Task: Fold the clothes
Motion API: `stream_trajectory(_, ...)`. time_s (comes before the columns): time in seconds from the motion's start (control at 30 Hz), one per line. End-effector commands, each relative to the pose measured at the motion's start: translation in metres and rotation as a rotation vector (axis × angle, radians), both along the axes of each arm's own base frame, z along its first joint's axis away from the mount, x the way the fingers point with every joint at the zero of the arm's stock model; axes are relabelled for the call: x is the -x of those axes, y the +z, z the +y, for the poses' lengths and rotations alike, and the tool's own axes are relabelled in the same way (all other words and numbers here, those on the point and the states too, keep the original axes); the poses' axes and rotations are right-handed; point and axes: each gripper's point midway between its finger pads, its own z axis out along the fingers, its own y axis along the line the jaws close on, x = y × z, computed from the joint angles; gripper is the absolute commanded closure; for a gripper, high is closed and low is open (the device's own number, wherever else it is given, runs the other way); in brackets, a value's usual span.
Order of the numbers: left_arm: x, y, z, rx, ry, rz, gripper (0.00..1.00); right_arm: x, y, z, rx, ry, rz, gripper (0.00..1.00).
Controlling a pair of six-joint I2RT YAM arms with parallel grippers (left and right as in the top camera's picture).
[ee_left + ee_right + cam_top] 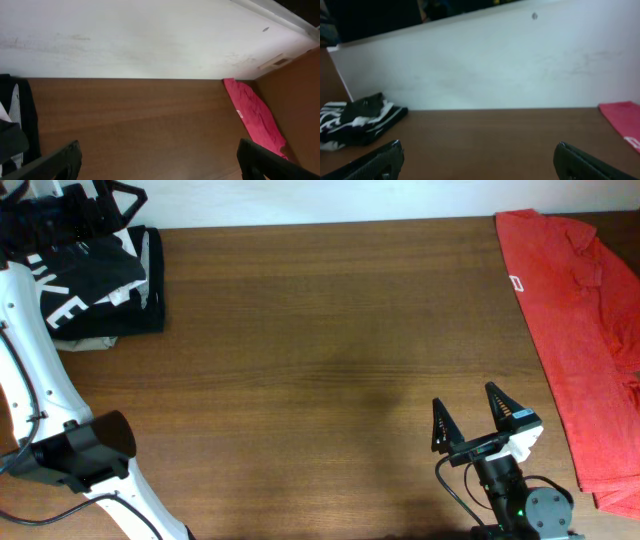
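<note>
Fingers of the left arm stand spread wide and empty close by the black NIKE T-shirt at the bench's far-left corner. The fingers of the right arm, equally released and grasping nothing, sit by the near edge, well apart from any cloth.

The T-shirt lies in a compact, bunched stack near the white back wall, its white lettering partly showing beside the left arm. Whether it is squarely folded cannot be told from these views. Its corner spot looks like a parking place that leaves the middle of the bench as working room.

A red T-shirt lies spread flat along the right edge, on the right arm's side. Open and pointed across the wood, both sets of fingers appear readied for a fresh grasp rather than caught mid-fold.
</note>
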Motion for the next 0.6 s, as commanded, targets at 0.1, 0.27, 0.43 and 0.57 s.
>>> stream_trajectory(0.1,0.001,0.004,-0.001,0.006,-0.013,-0.012,0.01,-0.009,-0.006,-0.022,-0.11,-0.118,-0.067,0.01)
stream_trajectory(0.27,0.001,0.004,-0.001,0.006,-0.013,-0.012,0.01,-0.009,-0.003,-0.028,-0.119,-0.152,-0.09,0.01)
stream_trajectory(0.43,0.001,0.004,-0.001,0.006,-0.013,-0.012,0.01,-0.013,-0.019,-0.031,-0.113,-0.172,-0.027,0.01)
stream_trajectory(0.57,0.001,0.004,-0.001,0.006,-0.013,-0.012,0.01,-0.016,-0.056,-0.03,-0.093,-0.18,0.124,0.01)
